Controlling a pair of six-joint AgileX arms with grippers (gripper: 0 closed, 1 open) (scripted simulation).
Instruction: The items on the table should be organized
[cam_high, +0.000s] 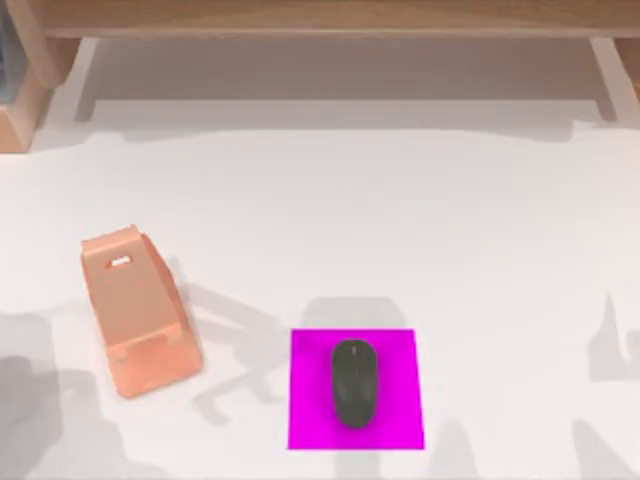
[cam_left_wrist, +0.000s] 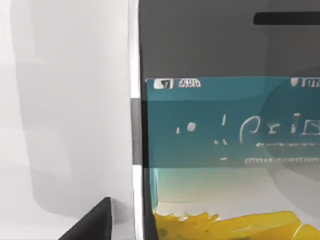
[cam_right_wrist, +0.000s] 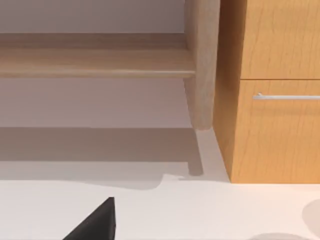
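The smartphone (cam_left_wrist: 225, 140) sits right against the left wrist camera, so the left arm is nearer it, grip state untellable; the stand (cam_high: 140, 315) lies at nine o'clock from the mouse (cam_high: 354, 383) resting on its pad (cam_high: 400, 350).

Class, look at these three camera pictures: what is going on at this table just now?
A tidy-up is part done. The dark mouse already lies on the magenta pad, toward the near middle of the white table. The peach phone stand sits empty to its left. The left wrist camera looks closely at a phone with its screen lit, so the left arm seems to be carrying it, probably toward the stand.
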